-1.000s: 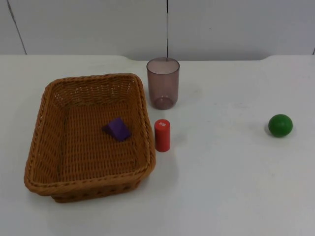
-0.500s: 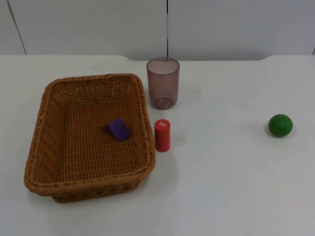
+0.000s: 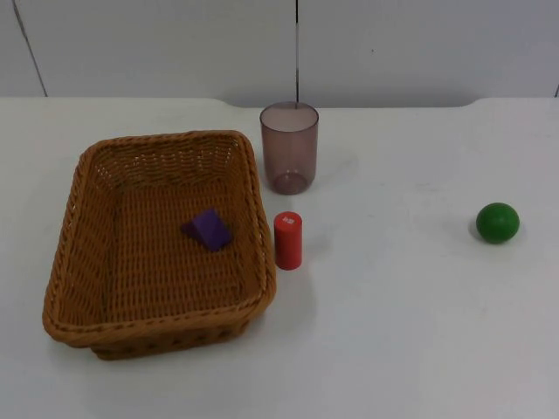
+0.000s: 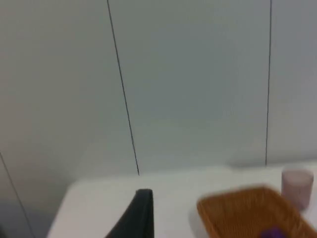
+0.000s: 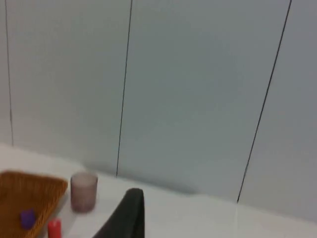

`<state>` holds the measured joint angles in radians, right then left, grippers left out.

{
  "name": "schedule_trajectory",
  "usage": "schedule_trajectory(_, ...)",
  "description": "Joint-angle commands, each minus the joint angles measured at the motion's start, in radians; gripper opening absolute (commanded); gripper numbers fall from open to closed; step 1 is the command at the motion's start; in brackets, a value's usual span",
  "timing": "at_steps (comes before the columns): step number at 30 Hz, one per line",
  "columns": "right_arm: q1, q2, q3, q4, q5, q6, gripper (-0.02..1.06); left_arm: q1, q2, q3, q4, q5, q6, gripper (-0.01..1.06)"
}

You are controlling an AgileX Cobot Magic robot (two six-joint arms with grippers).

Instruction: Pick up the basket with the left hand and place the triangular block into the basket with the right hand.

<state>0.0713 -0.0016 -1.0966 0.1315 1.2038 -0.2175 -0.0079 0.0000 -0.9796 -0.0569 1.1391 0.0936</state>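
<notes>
Inside the basket point(image 3: 162, 240) sits the purple triangular block point(image 3: 208, 229), so I'd guess the drop-off is done and both arms are moving, pulled back. Just beside the basket stands a red cylinder point(image 3: 288, 240), with a cup point(image 3: 289, 147) behind it and a green ball point(image 3: 498, 223) well apart. Wrist views add the left gripper point(image 4: 140, 210) and right gripper point(image 5: 130, 210), raised, facing the wall point(image 5: 198, 89); whether they're released or clenched, can't tell.
</notes>
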Motion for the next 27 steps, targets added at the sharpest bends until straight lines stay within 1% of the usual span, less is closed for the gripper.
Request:
schedule_trajectory(1, -0.006, 0.002, 0.04, 0.002, 0.017, 0.003, 1.05, -0.007, 0.0, 0.056, -0.011, -0.001, 0.002, 1.05)
schedule_trajectory(4, -0.006, 0.002, 0.139, 0.002, 0.017, 0.023, 1.05, -0.016, 0.0, 0.171, -0.016, 0.008, -0.002, 1.05)
schedule_trajectory(5, -0.006, 0.002, 0.172, 0.002, 0.017, 0.031, 1.05, -0.016, 0.0, 0.184, -0.016, 0.008, -0.002, 1.05)
schedule_trajectory(6, -0.006, 0.002, 0.172, 0.002, 0.017, 0.031, 1.05, -0.016, 0.0, 0.184, -0.016, 0.008, -0.002, 1.05)
schedule_trajectory(10, -0.006, 0.002, 0.3, -0.005, 0.017, 0.042, 1.05, -0.016, 0.0, 0.278, -0.003, -0.016, -0.005, 1.05)
schedule_trajectory(11, -0.006, 0.002, 0.3, -0.005, 0.017, 0.042, 1.05, -0.016, 0.0, 0.278, -0.003, -0.016, -0.005, 1.05)
schedule_trajectory(13, -0.006, 0.002, 0.357, -0.034, 0.016, 0.066, 1.05, -0.016, 0.0, 0.32, 0.0, -0.028, -0.016, 1.05)
schedule_trajectory(15, -0.006, 0.002, 0.418, -0.079, -0.007, 0.104, 1.05, -0.016, 0.0, 0.37, 0.0, -0.034, -0.024, 1.05)
schedule_trajectory(16, -0.006, 0.002, 0.418, -0.079, -0.007, 0.104, 1.05, -0.016, 0.0, 0.37, 0.0, -0.034, -0.024, 1.05)
schedule_trajectory(18, -0.006, 0.002, 0.477, -0.107, -0.041, 0.123, 1.05, -0.016, 0.0, 0.424, 0.008, -0.034, -0.024, 1.05)
schedule_trajectory(22, -0.006, 0.002, 0.531, -0.103, -0.071, 0.127, 1.05, -0.016, 0.0, 0.473, 0.028, -0.04, -0.025, 1.05)
schedule_trajectory(23, -0.006, 0.002, 0.548, -0.103, -0.072, 0.135, 1.05, -0.016, 0.0, 0.477, 0.03, -0.056, -0.033, 1.05)
schedule_trajectory(25, -0.006, 0.002, 0.56, -0.103, -0.083, 0.139, 1.05, -0.016, 0.0, 0.479, 0.033, -0.056, -0.043, 1.05)
schedule_trajectory(27, -0.006, 0.002, 0.569, -0.106, -0.12, 0.142, 1.05, -0.016, 0.0, 0.486, 0.047, -0.063, -0.054, 1.05)
